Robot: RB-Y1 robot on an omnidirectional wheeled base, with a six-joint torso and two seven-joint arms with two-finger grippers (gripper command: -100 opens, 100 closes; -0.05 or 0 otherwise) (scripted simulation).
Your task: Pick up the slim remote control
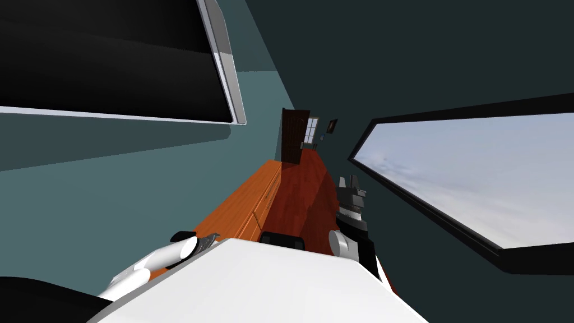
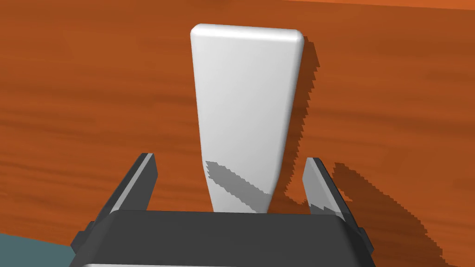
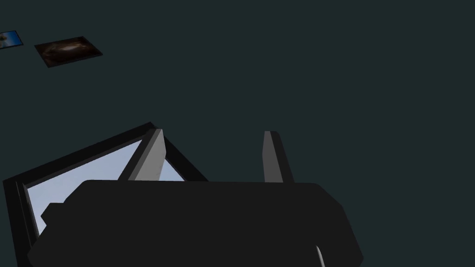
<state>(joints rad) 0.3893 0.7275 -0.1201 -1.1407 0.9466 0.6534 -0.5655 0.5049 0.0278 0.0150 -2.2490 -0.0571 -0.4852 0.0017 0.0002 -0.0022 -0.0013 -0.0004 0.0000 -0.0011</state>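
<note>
A slim white remote control [image 2: 246,116] lies flat on an orange-brown wooden top [image 2: 83,92]. My left gripper [image 2: 229,183] hangs right over its near end, open, with one finger [image 2: 139,178] on each side of the remote and a gap to both. In the head view the left gripper [image 1: 206,241] sits low at the near end of the long wooden cabinet [image 1: 263,196]. My right gripper [image 1: 350,183] is raised beside the cabinet, open with nothing between its fingers [image 3: 153,155].
The wooden cabinet runs away from me along the teal wall towards a dark door [image 1: 294,136]. A large dark screen [image 1: 112,61] hangs above on the left. A window [image 1: 471,168] is set in the dark wall on the right.
</note>
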